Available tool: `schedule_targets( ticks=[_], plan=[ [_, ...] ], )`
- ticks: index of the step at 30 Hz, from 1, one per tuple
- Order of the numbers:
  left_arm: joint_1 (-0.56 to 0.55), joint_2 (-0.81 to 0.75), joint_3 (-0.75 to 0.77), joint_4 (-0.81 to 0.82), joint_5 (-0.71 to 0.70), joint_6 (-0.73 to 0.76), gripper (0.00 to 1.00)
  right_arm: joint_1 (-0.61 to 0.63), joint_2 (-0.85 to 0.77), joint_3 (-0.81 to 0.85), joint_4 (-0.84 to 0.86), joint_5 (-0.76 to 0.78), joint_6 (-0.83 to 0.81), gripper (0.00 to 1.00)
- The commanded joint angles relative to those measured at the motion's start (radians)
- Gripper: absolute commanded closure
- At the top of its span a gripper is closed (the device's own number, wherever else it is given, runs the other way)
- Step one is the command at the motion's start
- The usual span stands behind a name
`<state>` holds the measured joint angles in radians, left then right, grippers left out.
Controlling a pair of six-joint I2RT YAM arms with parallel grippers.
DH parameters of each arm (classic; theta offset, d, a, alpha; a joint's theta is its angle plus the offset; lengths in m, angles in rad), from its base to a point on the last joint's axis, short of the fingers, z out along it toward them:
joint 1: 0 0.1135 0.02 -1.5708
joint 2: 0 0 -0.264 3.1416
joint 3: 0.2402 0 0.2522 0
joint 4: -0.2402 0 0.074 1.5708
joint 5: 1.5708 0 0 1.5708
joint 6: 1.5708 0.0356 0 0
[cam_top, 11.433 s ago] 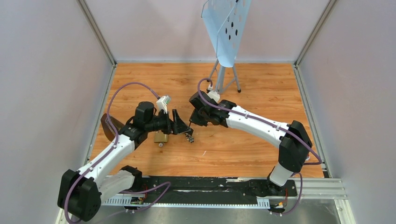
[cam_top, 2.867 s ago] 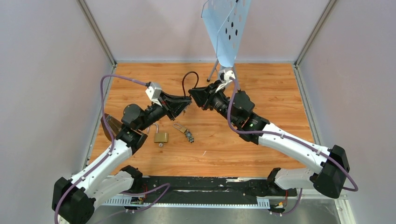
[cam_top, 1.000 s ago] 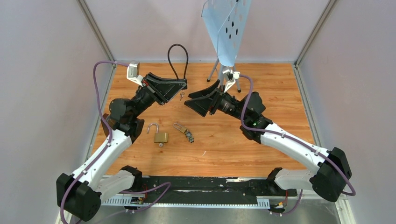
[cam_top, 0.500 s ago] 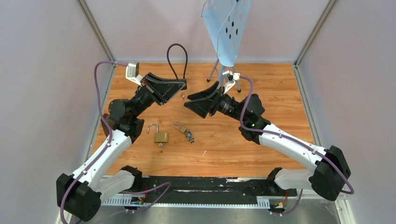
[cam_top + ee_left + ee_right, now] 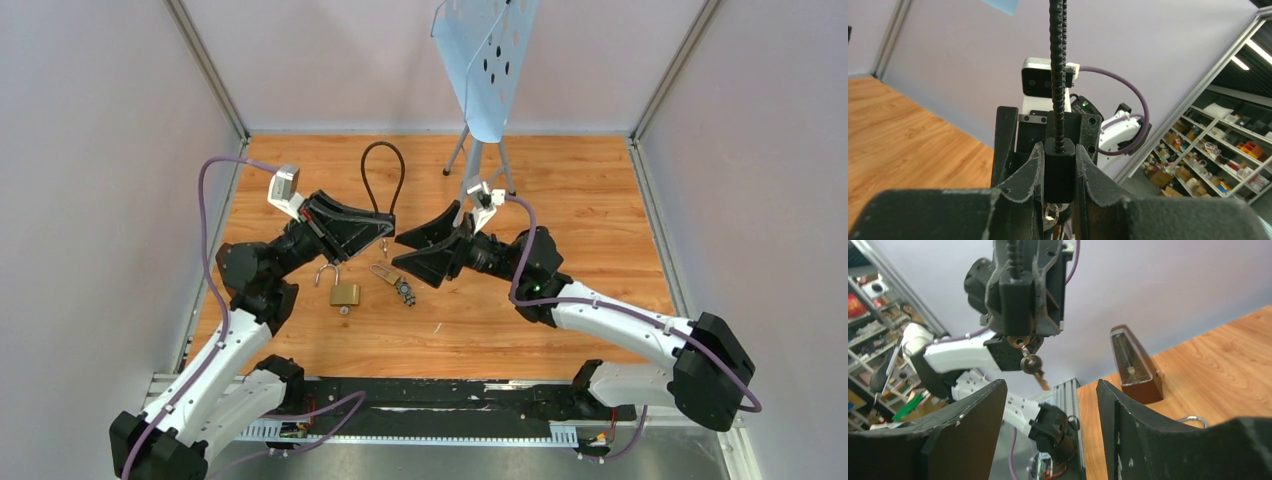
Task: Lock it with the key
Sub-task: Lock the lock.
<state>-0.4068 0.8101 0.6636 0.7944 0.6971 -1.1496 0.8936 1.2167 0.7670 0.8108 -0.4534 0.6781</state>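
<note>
Over the middle of the wooden table (image 5: 560,200), w/ both arms raised toward each other, we see the left gripper (image 5: 381,229) pinched tight on the black body of a cable lock (image 5: 383,176). In the left wrist view its two fingers (image 5: 1023,175) press on either side of that body, & the ribbed cable runs straight up out of frame. From the top cam the cable makes a loop toward the far side. The key (image 5: 1030,363) hangs from the underside of the lock body, small round head dangling, w/ a brownish piece just below it. Whether it's fully seated in the keyhole we can't tell. The right gripper (image 5: 400,251) is spread wide, just right of the left gripper & the key, touching neither. From the right wrist cam the key shows above & beyond the gap between its fingers. On the table on the near side of the grippers lies a brass padlock (image 5: 345,293) w/ its shackle swung open. Just right of it, apart, is a small brass padlock w/ a long shackle & a dark knobbly part. A brown metronome (image 5: 1134,367) stands by the left wall in the right wrist view. At the far side a pale blue perforated panel (image 5: 485,55) sits on a tripod stand.
</note>
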Motion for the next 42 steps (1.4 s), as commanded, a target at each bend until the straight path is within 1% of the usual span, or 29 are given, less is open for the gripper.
schedule_targets(
  ticks=[1,5,9,11,15,18,19,20,22,27,33,35,37,38,42],
  plan=[
    [0.001,-0.032,-0.054,0.067,0.073,0.019,1.0,0.061,-0.02,-0.045,0.142,-0.049,-0.07,0.35],
    [0.002,-0.034,-0.071,0.094,0.113,0.005,1.0,0.088,-0.024,-0.091,0.221,-0.042,-0.052,0.31],
    [0.002,-0.034,-0.106,0.171,0.081,-0.046,1.0,0.093,-0.031,-0.104,0.241,-0.003,0.004,0.29],
    [0.002,-0.028,-0.111,0.2,0.077,-0.058,1.0,0.094,-0.024,-0.097,0.252,0.013,0.013,0.27],
    [0.001,-0.001,-0.116,0.262,0.045,-0.103,1.0,0.094,-0.015,-0.057,0.2,0.067,-0.01,0.22],
    [0.002,0.028,-0.097,0.305,0.045,-0.138,1.0,0.094,0.004,0.0,0.119,0.088,-0.05,0.23],
    [0.002,0.042,-0.093,0.311,0.041,-0.143,1.0,0.095,0.015,0.014,0.112,0.088,-0.058,0.26],
    [0.001,0.048,-0.088,0.324,0.04,-0.148,1.0,0.096,0.023,0.029,0.113,0.085,-0.065,0.32],
    [0.0,0.069,-0.081,0.337,0.04,-0.155,1.0,0.093,0.038,0.041,0.129,0.084,-0.075,0.39],
    [0.0,0.126,-0.073,0.424,0.023,-0.208,1.0,0.083,0.055,0.046,0.146,0.081,-0.083,0.47],
    [0.0,0.167,-0.064,0.527,-0.008,-0.271,1.0,0.076,0.06,0.025,0.193,0.073,-0.083,0.5],
    [0.0,0.166,-0.065,0.535,-0.013,-0.275,1.0,0.073,0.064,0.025,0.209,0.073,-0.08,0.56],
    [0.0,0.159,-0.066,0.53,-0.018,-0.274,1.0,0.067,0.068,0.025,0.216,0.07,-0.069,0.68],
    [0.0,0.153,-0.066,0.52,-0.019,-0.273,1.0,0.065,0.068,0.024,0.221,0.071,-0.058,0.71],
    [0.0,0.139,-0.068,0.502,-0.02,-0.267,1.0,0.059,0.076,0.032,0.218,0.08,-0.032,0.76]
  ],
)
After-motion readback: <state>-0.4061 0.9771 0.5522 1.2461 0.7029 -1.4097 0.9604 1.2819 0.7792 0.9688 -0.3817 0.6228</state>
